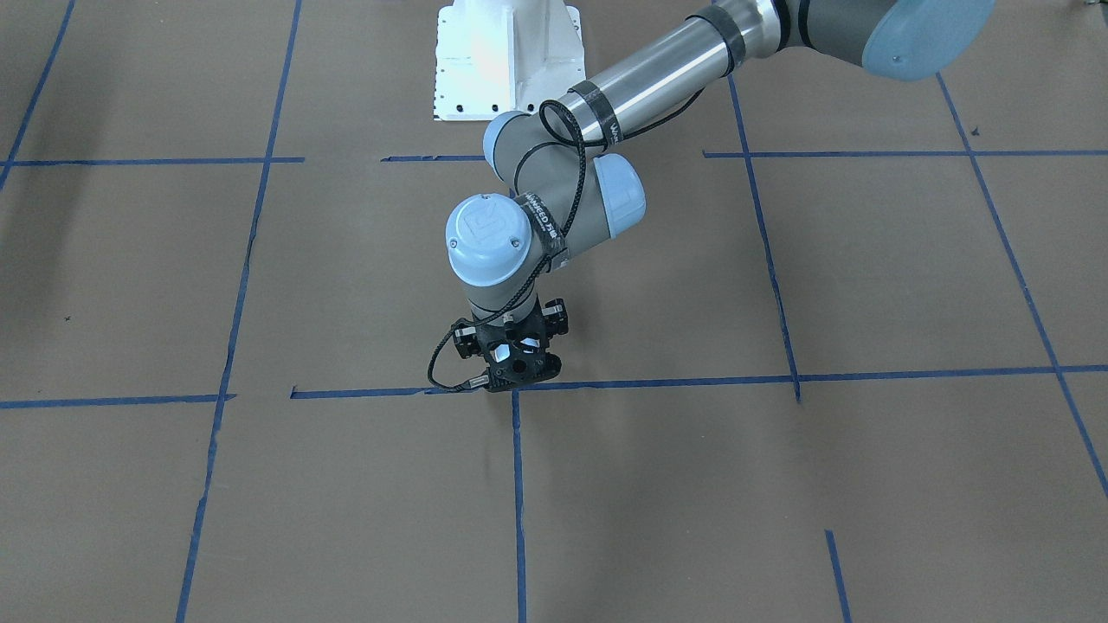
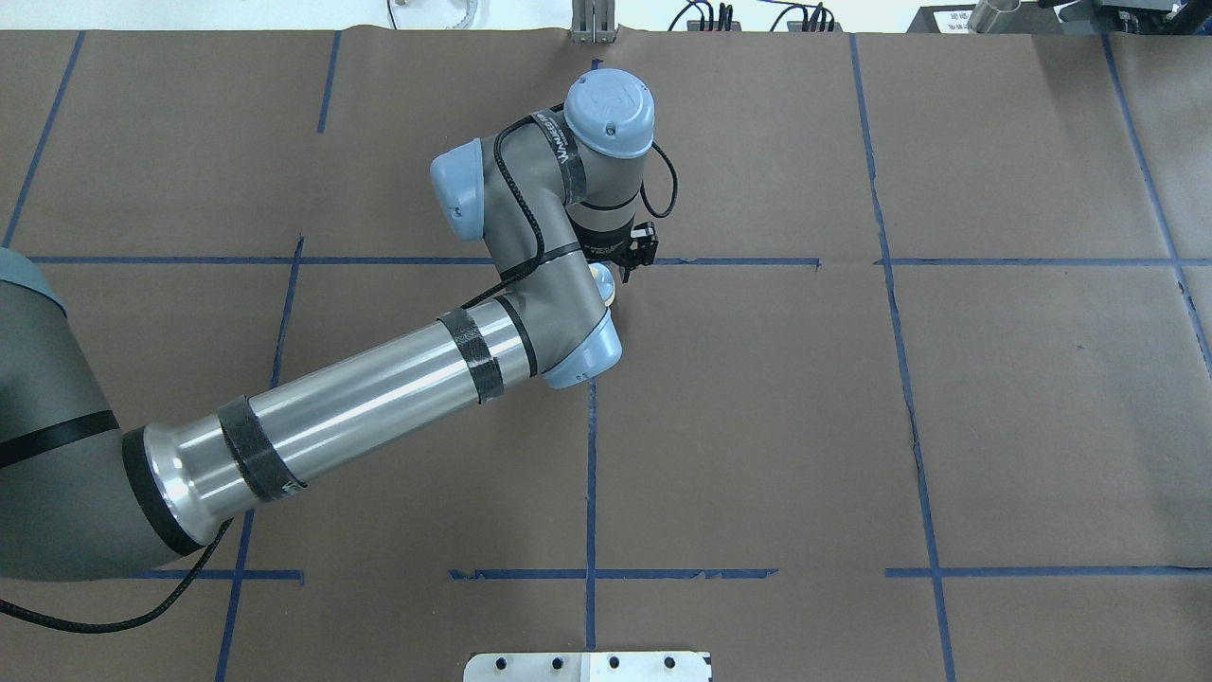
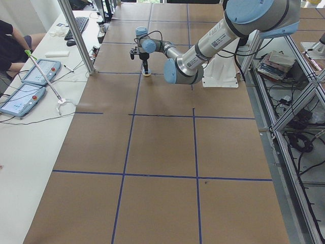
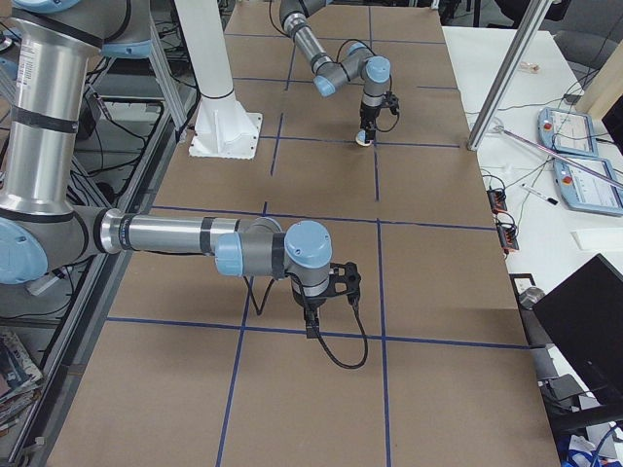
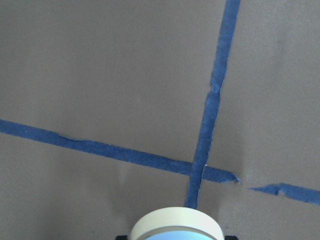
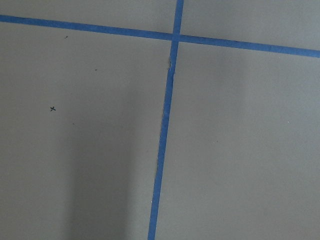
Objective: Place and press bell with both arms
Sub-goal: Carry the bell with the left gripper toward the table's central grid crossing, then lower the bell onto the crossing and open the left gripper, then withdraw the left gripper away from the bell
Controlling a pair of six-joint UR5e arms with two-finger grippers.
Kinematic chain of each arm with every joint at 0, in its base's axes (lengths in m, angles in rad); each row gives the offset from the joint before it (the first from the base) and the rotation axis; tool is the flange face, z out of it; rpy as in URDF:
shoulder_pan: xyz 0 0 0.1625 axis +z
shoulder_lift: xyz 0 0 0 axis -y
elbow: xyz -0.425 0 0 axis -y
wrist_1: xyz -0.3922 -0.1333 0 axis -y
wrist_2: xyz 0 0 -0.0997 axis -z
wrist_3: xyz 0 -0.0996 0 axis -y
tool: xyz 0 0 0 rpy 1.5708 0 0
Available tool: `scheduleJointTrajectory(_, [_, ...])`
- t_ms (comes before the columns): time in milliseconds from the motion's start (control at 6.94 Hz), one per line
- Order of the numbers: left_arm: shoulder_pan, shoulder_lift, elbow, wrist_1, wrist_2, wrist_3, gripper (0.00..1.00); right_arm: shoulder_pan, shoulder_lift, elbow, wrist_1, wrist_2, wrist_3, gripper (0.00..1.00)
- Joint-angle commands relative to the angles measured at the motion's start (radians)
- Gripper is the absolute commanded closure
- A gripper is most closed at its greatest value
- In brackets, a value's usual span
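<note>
The bell [image 5: 175, 226] shows at the bottom edge of the left wrist view, a cream ring around light blue, just below a blue tape crossing. It also shows as a cream spot [image 2: 603, 282] under the wrist in the overhead view and at the tape line in the side views [image 3: 147, 74] [image 4: 364, 140]. My left gripper [image 2: 614, 273] [image 1: 517, 370] points straight down and is opening around the bell, low at the paper. In the front view the gripper hides the bell. My right gripper [image 4: 310, 326] hangs well above bare paper far from the bell. I cannot tell whether it is open or shut.
Brown paper with a blue tape grid [image 1: 658, 382] covers the table. The white pedestal base [image 1: 506, 61] stands behind the left gripper. A side table with teach pendants [image 3: 25, 86], a metal post [image 3: 76, 35] and a seated person [image 3: 10, 43] lie along the far edge.
</note>
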Motion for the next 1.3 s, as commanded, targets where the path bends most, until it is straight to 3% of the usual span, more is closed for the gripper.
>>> scheduleJointTrajectory(0, [-0.011, -0.001, -0.009, -0.002, -0.002, 0.003, 0.0, -0.001, 0.003, 0.0, 0.002, -0.001, -0.001, 0.0])
scheduleJointTrajectory(288, [-0.06, 0.004, -0.079, 0.027, -0.038, 0.019, 0.0, -0.002, 0.012, 0.005, 0.003, 0.002, 0.0, 0.0])
scheduleJointTrajectory(432, [-0.1, 0.007, -0.117, 0.096, -0.081, 0.1, 0.0, -0.002, 0.019, 0.008, 0.002, 0.03, 0.0, 0.0])
scheduleJointTrajectory(576, [-0.122, 0.074, -0.226, 0.15, -0.081, 0.164, 0.0, -0.002, 0.021, 0.008, 0.002, 0.106, 0.0, 0.0])
scheduleJointTrajectory(864, [-0.175, 0.37, -0.593, 0.245, -0.083, 0.341, 0.0, -0.005, 0.021, 0.043, 0.012, 0.151, 0.002, 0.0])
scheduleJointTrajectory(1152, [-0.286, 0.608, -0.854, 0.318, -0.142, 0.56, 0.0, -0.111, 0.141, 0.063, 0.018, 0.112, 0.142, 0.0])
